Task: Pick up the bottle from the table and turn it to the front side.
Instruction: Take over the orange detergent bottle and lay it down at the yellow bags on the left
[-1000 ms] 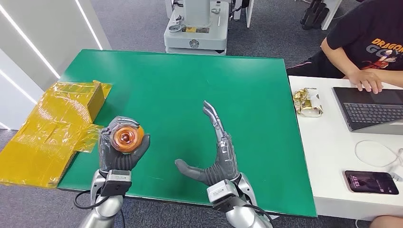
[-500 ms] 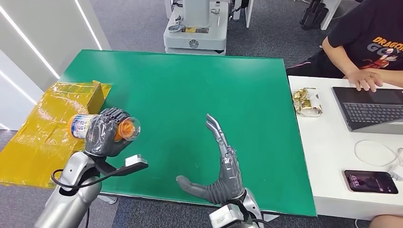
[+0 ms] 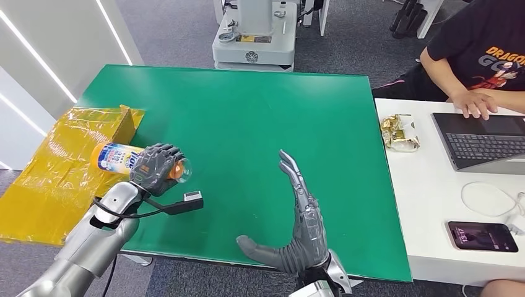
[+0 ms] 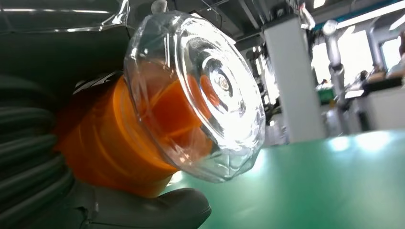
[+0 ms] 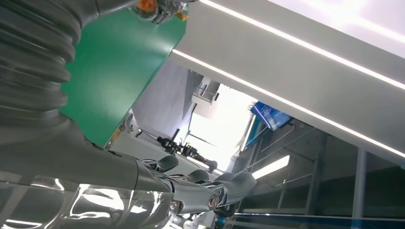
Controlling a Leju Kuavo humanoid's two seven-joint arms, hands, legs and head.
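Since half a second earlier, the left hand (image 3: 156,168) had swung the orange plastic bottle with the clear domed cap (image 3: 127,159) further over, so that it lay nearly level, its labelled body pointing toward the yellow taped cardboard box (image 3: 65,167) and its cap toward the middle of the green table (image 3: 247,117). That hand's fingers were clamped around the bottle near its cap end, holding it above the table's left edge; the left wrist view showed the cap (image 4: 200,95) close up beyond the thumb. The right hand (image 3: 297,216) had slid slightly to the right over the near part of the table, fingers straight and thumb spread wide, holding nothing. At the white desk (image 3: 427,204), a person's hand (image 3: 475,104) rested by a laptop (image 3: 483,142).
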